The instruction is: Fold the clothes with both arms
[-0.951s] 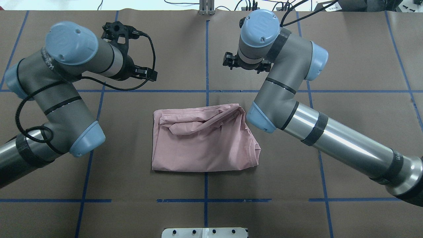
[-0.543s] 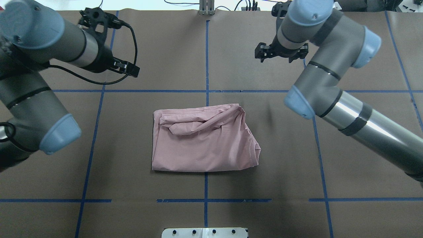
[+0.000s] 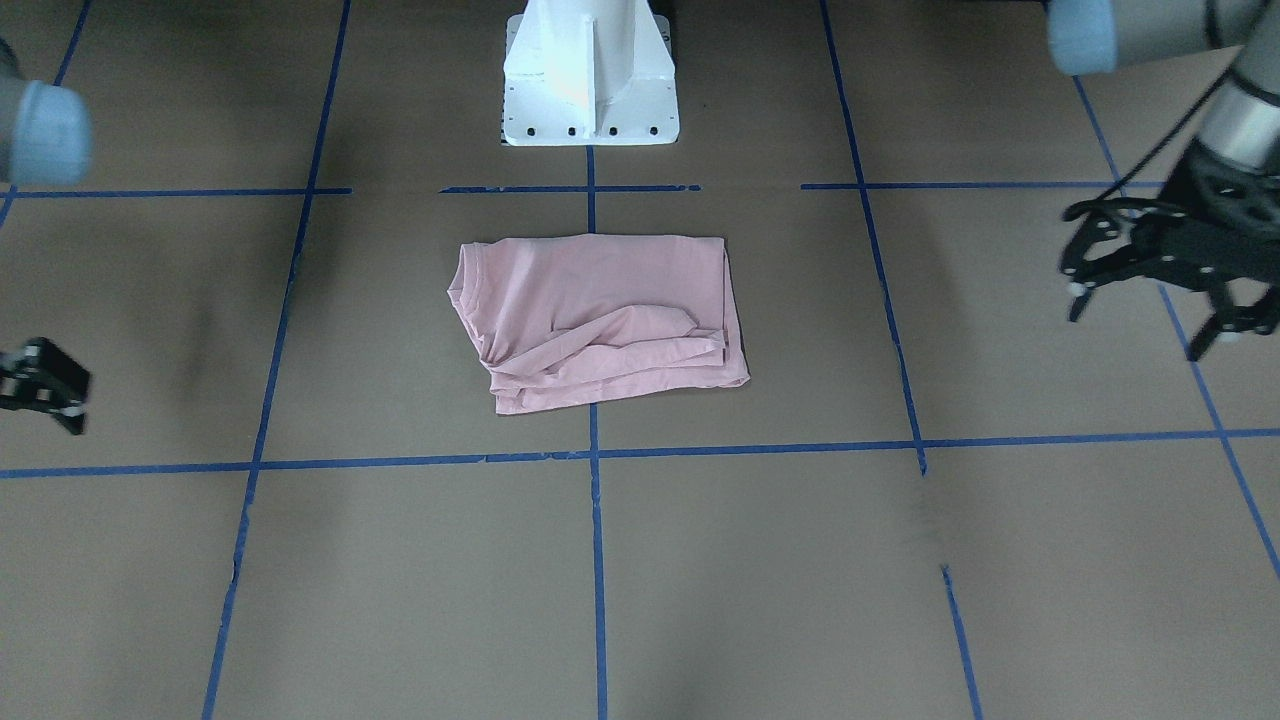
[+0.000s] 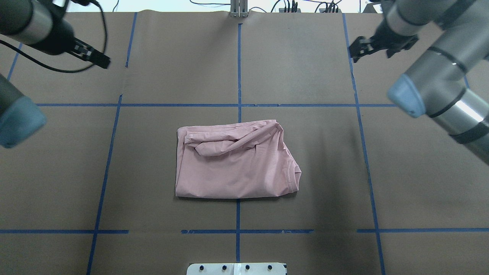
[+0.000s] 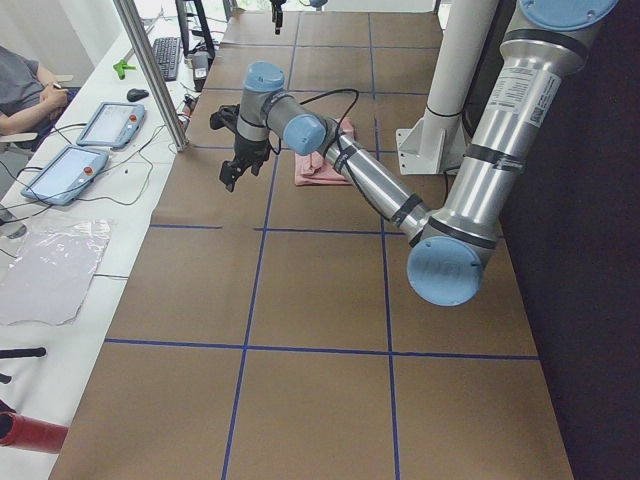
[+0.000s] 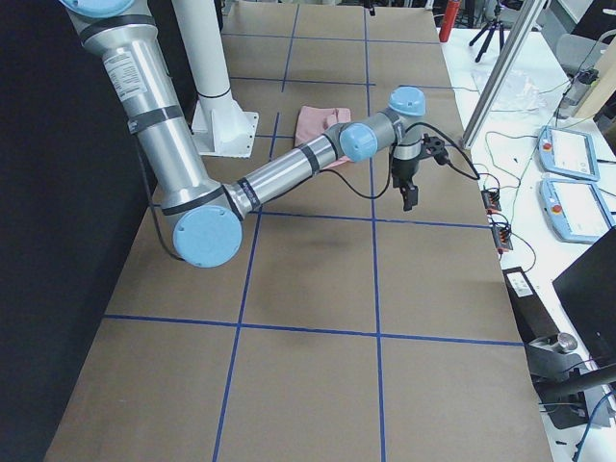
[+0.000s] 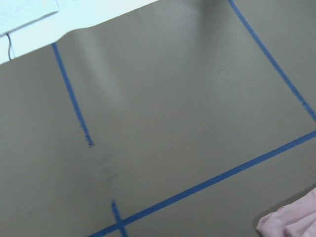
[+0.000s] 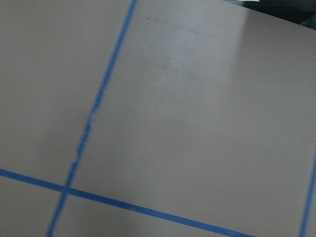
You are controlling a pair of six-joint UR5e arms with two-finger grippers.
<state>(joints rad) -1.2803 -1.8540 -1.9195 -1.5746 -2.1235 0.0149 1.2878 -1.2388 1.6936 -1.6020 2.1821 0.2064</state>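
Note:
The pale pink T-shirt [image 4: 235,164] lies folded into a rough rectangle at the middle of the brown table, with its ribbed collar at the right edge in the overhead view. It also shows in the front view as the same shirt [image 3: 600,320], and its print is hidden. My left gripper [image 4: 93,56] hangs far off to the shirt's upper left. In the front view that left gripper [image 3: 1140,320] stands open and holds nothing. My right gripper [image 4: 372,51] hovers at the far right with its fingers spread and empty. Only part of the right gripper [image 3: 40,385] shows in the front view.
Blue tape lines [image 4: 238,105] divide the brown paper cover into squares. The white pedestal base [image 3: 590,90] stands behind the shirt on the robot's side. Cables [image 4: 290,5] run along the far edge. Tablets [image 5: 75,170] and a seated person lie beyond the table.
Both arms have swung outward and up from beside the shirt toward the table's far corners. The shirt has not moved.

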